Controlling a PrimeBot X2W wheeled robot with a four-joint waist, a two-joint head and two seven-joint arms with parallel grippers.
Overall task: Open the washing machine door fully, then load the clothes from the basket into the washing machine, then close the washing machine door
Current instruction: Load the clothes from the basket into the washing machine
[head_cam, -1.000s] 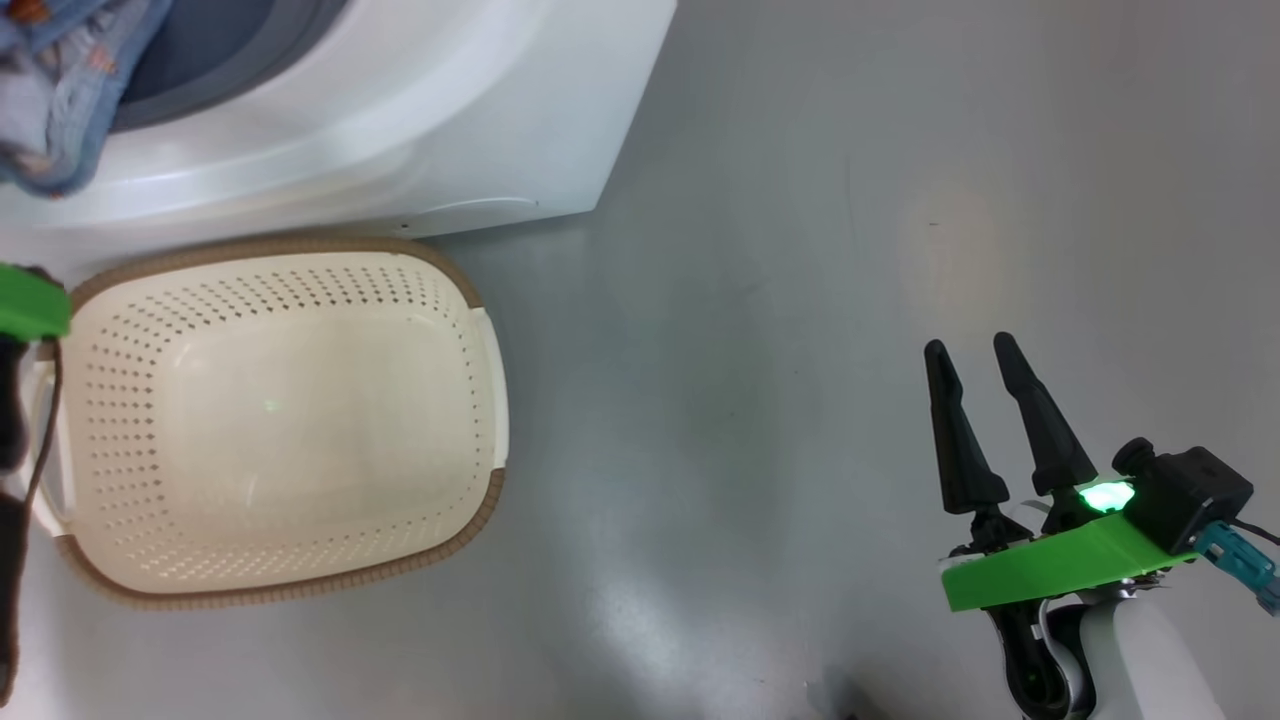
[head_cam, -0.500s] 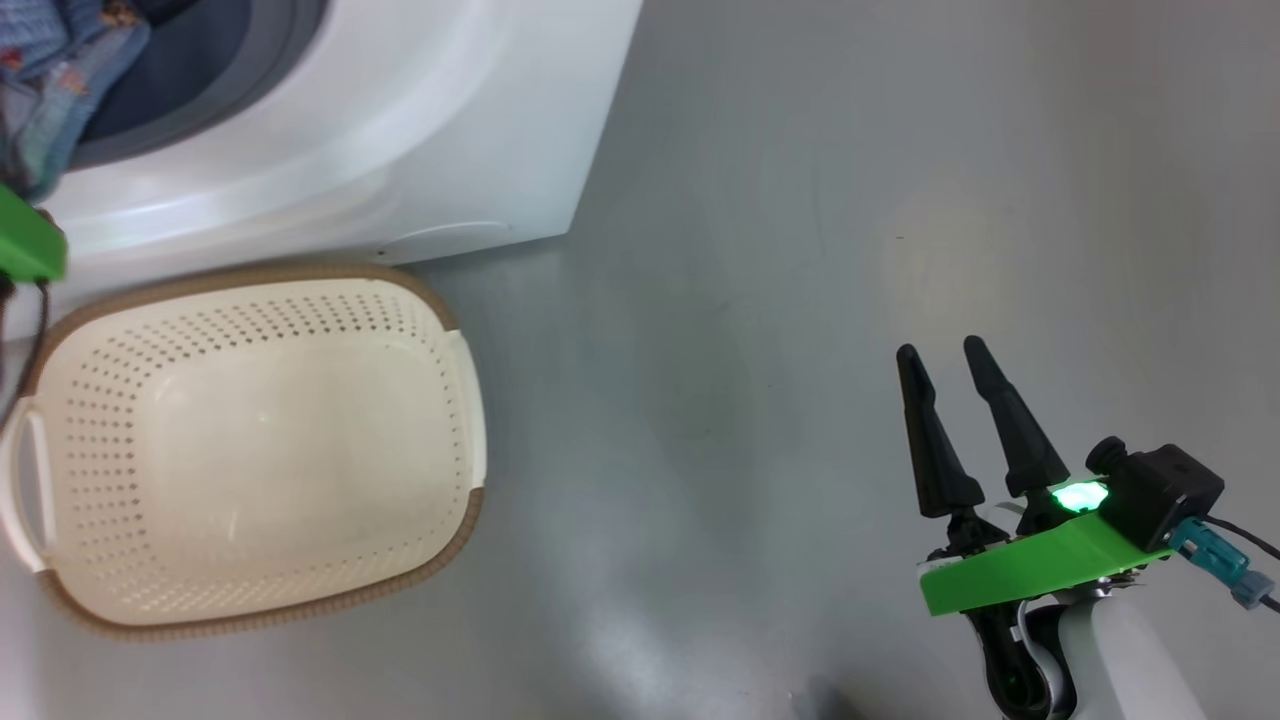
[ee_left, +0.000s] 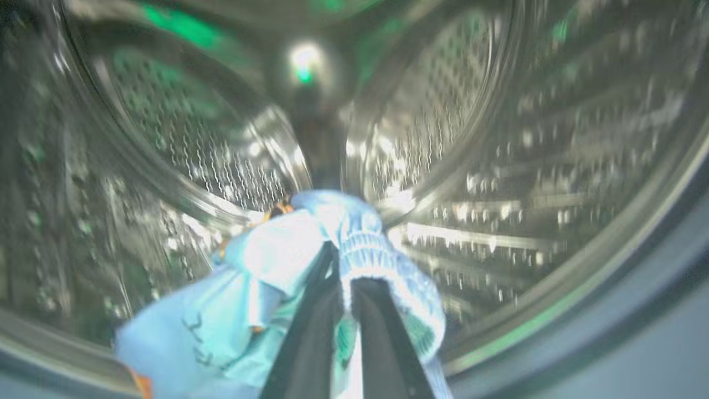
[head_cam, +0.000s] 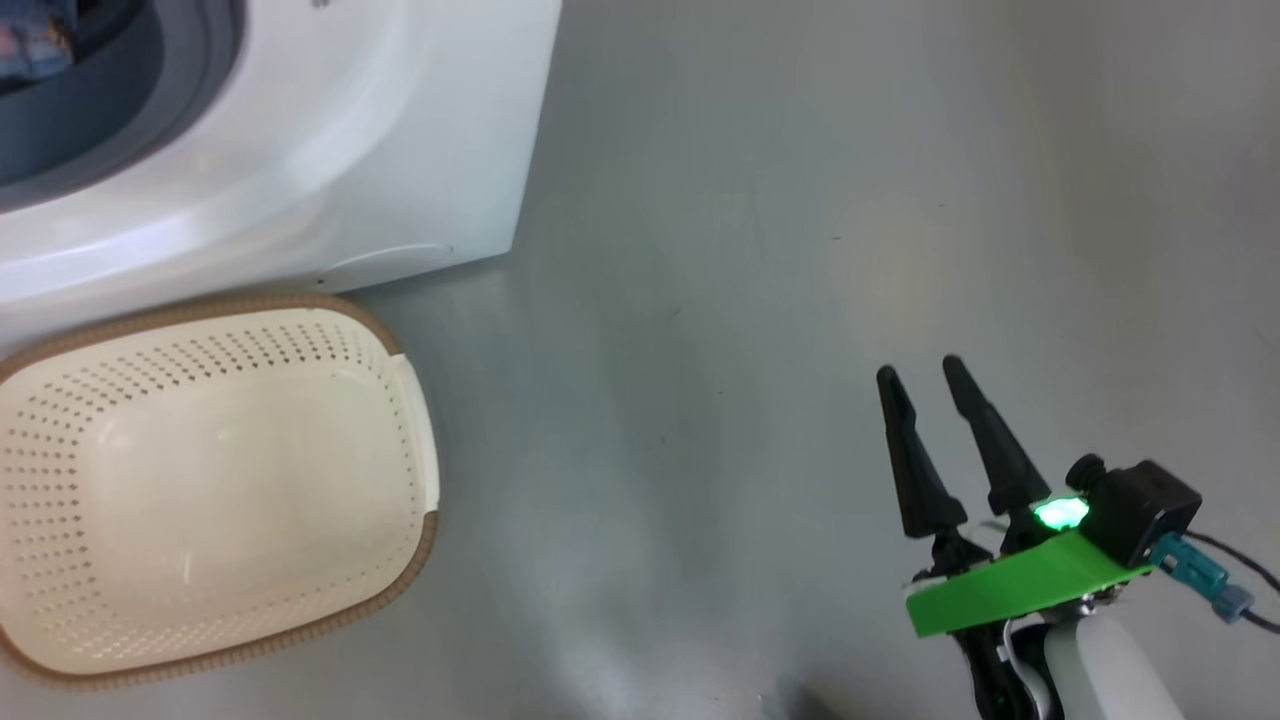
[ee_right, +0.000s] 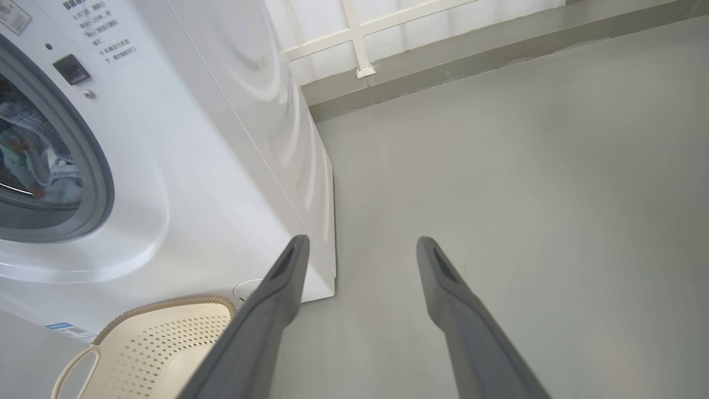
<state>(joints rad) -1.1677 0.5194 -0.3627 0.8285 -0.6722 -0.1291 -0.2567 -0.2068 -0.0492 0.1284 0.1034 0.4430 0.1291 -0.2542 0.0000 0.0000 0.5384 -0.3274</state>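
Right wrist view, washing machine [ee_right: 232, 166], blue label [ee_right: 60, 326], print [ee_right: 102, 34] unreadable

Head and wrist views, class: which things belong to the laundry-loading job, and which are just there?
Belongs to the job:
washing machine
drum
blue garment, gripped by the left pincer inside the drum
basket

Just there:
railing
floor
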